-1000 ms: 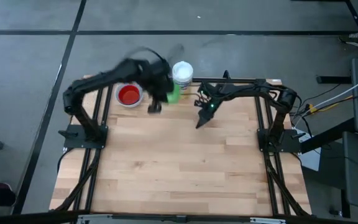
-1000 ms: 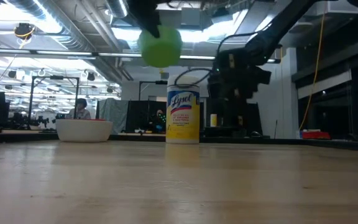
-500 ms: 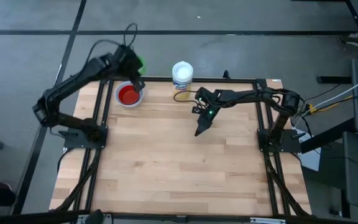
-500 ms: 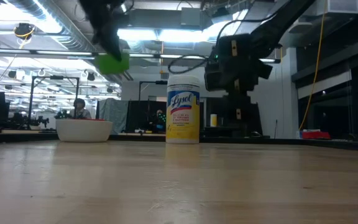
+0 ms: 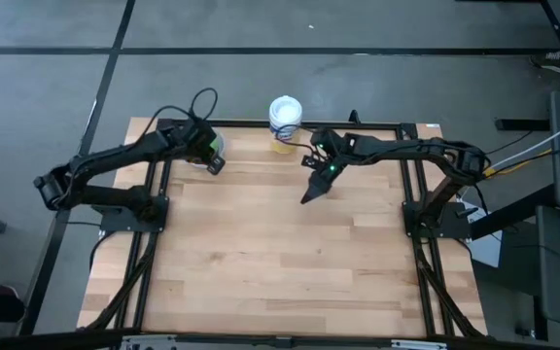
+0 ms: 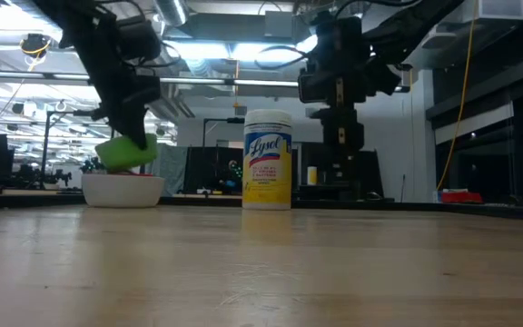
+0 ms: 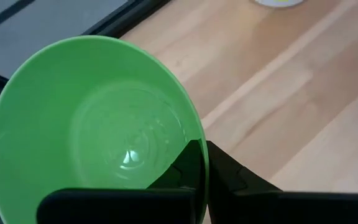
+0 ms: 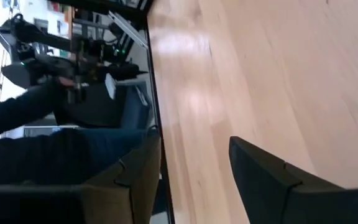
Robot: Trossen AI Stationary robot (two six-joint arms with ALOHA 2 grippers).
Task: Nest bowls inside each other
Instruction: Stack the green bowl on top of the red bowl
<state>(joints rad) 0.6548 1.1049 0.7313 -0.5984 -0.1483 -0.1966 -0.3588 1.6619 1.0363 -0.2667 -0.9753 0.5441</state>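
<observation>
My left gripper (image 6: pixel 133 123) is shut on a green bowl (image 6: pixel 127 151) at the table's far left. The bowl hangs mouth up and slightly tilted, just over a white bowl (image 6: pixel 123 191) that stands on the table. A red bowl's rim (image 6: pixel 142 173) shows inside the white one. I cannot tell whether the green bowl touches them. In the high view my left arm hides both, and only a bit of the green bowl (image 5: pixel 218 144) shows. My right gripper (image 5: pixel 311 192) hangs open above the table's middle, near the far edge, with nothing between its fingers (image 8: pixel 272 177). My left gripper pinches the green bowl's rim (image 7: pixel 202 146) between its two fingers, one finger (image 7: pixel 185 168) inside the bowl and one (image 7: pixel 232 180) outside against the wall. The fingers slant down at it from above. The bowl is lifted off the table, mouth up, a little tilted.
A tall white container with a yellow label (image 6: pixel 267 173) stands at the far edge between the arms (image 5: pixel 285 117). Black frame rails (image 5: pixel 158 185) run along the table's left and right sides. Bare wood (image 5: pixel 280 262) fills the middle and near part.
My left gripper has carried the green bowl from high beside the container toward the table's left edge. It has then come down to just above the white bowl. The bowl has turned from lying on its side to mouth up. My right gripper has risen a little.
</observation>
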